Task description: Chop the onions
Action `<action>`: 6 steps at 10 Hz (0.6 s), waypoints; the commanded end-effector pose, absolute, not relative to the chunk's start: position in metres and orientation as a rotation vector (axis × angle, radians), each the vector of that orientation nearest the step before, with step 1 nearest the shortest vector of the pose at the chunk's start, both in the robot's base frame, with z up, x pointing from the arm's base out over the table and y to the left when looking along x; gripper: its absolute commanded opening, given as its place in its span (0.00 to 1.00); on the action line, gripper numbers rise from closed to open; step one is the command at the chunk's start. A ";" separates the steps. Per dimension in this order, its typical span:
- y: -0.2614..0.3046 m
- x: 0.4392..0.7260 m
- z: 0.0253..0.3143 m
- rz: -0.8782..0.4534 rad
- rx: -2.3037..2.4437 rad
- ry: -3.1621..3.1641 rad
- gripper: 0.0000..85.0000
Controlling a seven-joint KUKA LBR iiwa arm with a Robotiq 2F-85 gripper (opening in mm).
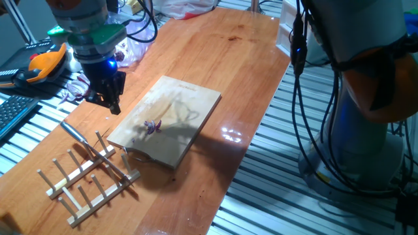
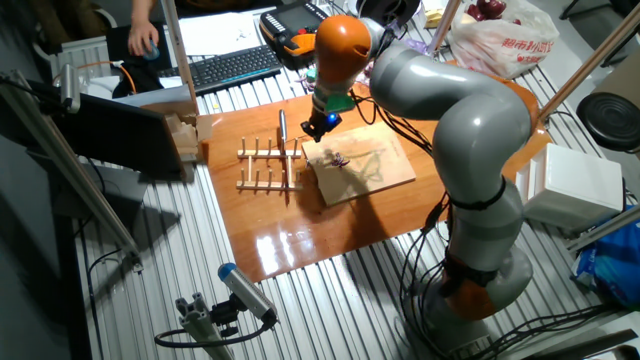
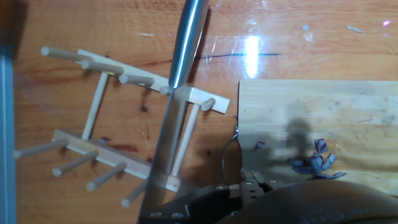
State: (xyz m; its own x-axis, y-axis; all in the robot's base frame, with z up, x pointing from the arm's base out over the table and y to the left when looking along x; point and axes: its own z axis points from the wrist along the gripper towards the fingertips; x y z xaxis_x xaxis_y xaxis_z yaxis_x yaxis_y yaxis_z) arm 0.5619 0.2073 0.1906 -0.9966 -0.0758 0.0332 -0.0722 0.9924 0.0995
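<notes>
I had the gripper [image 1: 110,98] hanging above the tabletop [image 1: 215,59], off the wooden board [image 1: 176,111] on its rack-facing side, and from the fixed cameras I couldn't tell whether its jaws stood apart or together. In the hand view a long metal blade [image 3: 177,93] lay across the rack below the hand, not clamped in it, though the fingers themselves were hidden. The onions [image 1: 153,126] were just a few small purple bits sitting on the board, closer to its near edge than its far one, well inside the wood; the hand camera showed them as curled purple slivers [image 3: 317,162] near the bottom of the board. The wooden peg rack [image 1: 88,173] lay flat on the tabletop just beside the board, toward the near corner, with a slim metal piece [image 1: 73,132] resting by it. From the other side the arm [image 2: 440,90] arched over the board [image 2: 365,165], and a keyboard [image 2: 235,65] sat beyond the tabletop's far edge
</notes>
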 end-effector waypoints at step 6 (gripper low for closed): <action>0.210 0.562 0.190 -0.185 0.110 -3.097 0.00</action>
State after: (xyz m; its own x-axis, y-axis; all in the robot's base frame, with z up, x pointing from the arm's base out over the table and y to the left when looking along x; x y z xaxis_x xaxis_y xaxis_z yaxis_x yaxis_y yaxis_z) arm 0.5624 0.2100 0.1900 -0.9968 -0.0723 0.0328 -0.0679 0.9904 0.1203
